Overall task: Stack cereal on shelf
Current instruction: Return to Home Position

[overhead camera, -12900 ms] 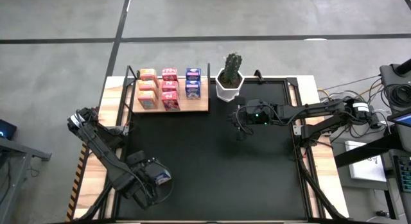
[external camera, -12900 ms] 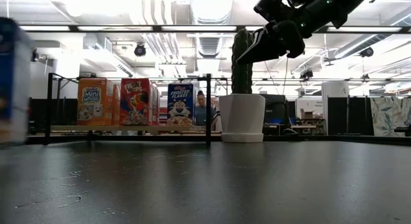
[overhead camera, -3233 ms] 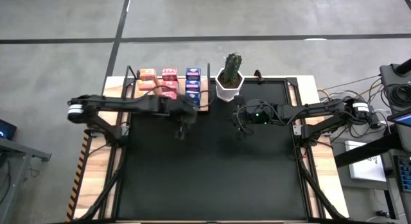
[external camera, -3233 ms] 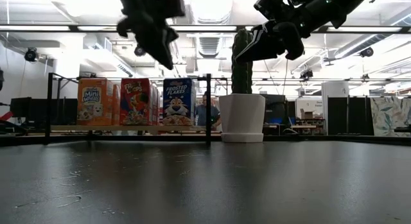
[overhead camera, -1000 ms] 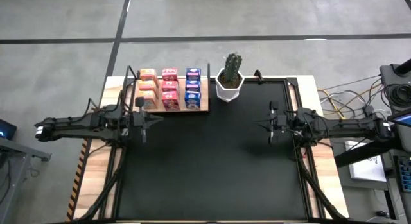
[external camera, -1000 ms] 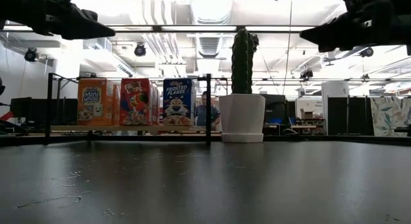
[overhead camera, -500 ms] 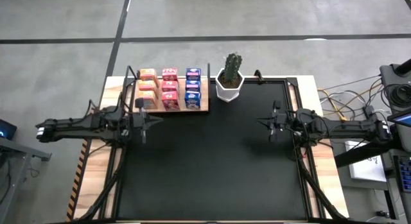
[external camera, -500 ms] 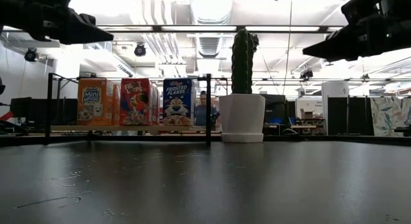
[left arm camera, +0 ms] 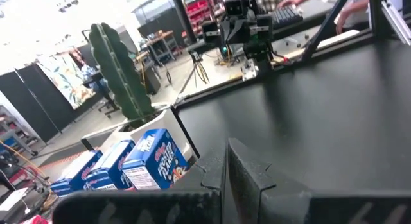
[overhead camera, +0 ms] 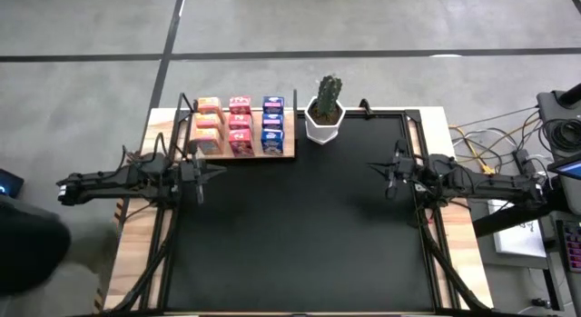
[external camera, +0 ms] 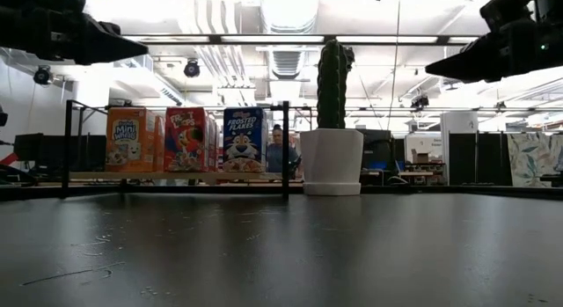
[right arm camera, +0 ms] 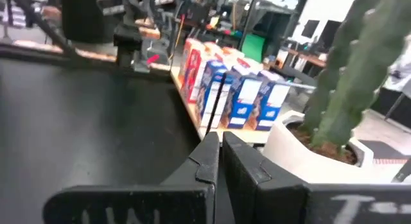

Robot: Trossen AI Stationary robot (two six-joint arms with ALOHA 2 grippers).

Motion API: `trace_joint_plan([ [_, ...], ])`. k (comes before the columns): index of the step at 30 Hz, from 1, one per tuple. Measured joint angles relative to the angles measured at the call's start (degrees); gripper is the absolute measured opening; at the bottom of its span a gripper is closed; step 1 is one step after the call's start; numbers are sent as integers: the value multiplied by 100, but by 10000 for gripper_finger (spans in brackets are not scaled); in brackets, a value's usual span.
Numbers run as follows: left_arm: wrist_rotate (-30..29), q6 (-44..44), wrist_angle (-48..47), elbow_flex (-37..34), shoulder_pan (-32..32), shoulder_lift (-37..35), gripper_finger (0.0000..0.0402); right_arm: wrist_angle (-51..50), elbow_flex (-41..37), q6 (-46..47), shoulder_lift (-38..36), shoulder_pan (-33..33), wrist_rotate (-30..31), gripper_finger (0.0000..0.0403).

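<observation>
Nine cereal boxes [overhead camera: 239, 128] stand on the shelf [overhead camera: 287, 153], at the worktop's far left corner.
Stacking looks done; my left jaws and right jaws are pressed together, empty, near opposite side edges.

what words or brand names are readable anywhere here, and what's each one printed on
"Mini Wheats": orange box, left end of the shelf in the low view.
"Froot Loops": pink-red box beside it.
"Frosted Flakes": blue box, nearest the cactus pot.
Smaller print on those boxes: too small to read.
Box fronts in the right wrist view: too blurred to read.
White lettering on the right tool: cut off, unreadable.
</observation>
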Motion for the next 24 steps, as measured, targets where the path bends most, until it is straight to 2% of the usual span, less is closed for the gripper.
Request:
trace_joint_plan([
  [7,0,-1,-2,-84,0,-550,0,-288,-69,42,-434,0,-1,11],
  [15,-2,-1,-9,-251,0,-1010,0,-301,-527,54,-966,0,-1,11],
  [24,0,-98,-2,-539,0,-994,0,-50,-759,142,-945,-2,26,11],
])
